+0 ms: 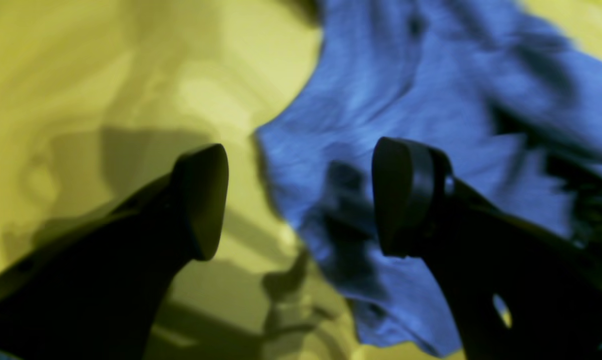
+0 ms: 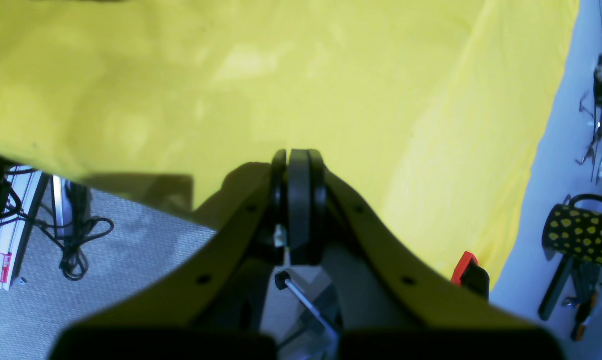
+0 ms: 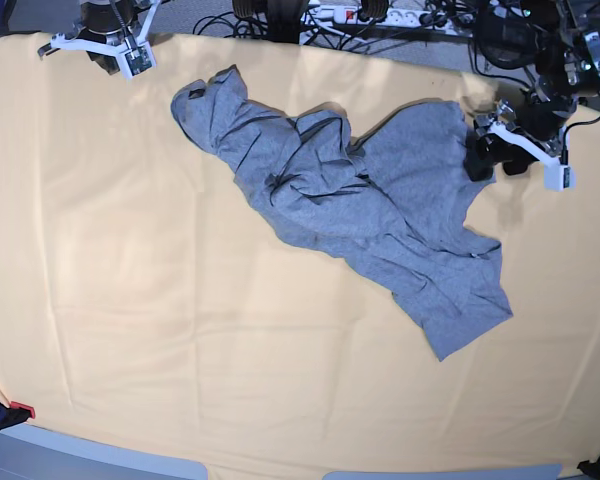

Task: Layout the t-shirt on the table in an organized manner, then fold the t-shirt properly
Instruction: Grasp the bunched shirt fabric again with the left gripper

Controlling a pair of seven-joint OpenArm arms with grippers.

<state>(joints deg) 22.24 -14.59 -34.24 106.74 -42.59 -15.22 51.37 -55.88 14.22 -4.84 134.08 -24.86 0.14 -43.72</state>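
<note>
We see the worktop (image 3: 130,330) first, a broad spread of pale yellow-orange cloth with faint crease lines, far larger than anything on it, which leaves plenty of bare room for spreading a garment flat. The t-shirt (image 3: 360,200) lies on it as a crumpled diagonal band, running from about eleven o'clock of the worktop's middle down toward four o'clock in the base view. It is heather blue, in the left wrist view too, and it is bunched into heavy folds near its middle, with one flatter panel up toward one o'clock and another flap trailing at the lower end. We cannot make out any lettering from here, and neither sleeves nor collar can be told apart for certain, so we judge the laying-out step is not yet done. The left gripper (image 1: 301,200) hovers at the shirt's edge near two o'clock, its jaws spread wide with nothing between them; one jaw stands over bare cloth, the other over blue fabric, which to us looks like a stance for taking that hem. The right gripper (image 2: 298,200) sits off at the far corner near ten o'clock, well apart from the shirt, its jaws pressed fully together on nothing, seemingly parked out of the way.
</note>
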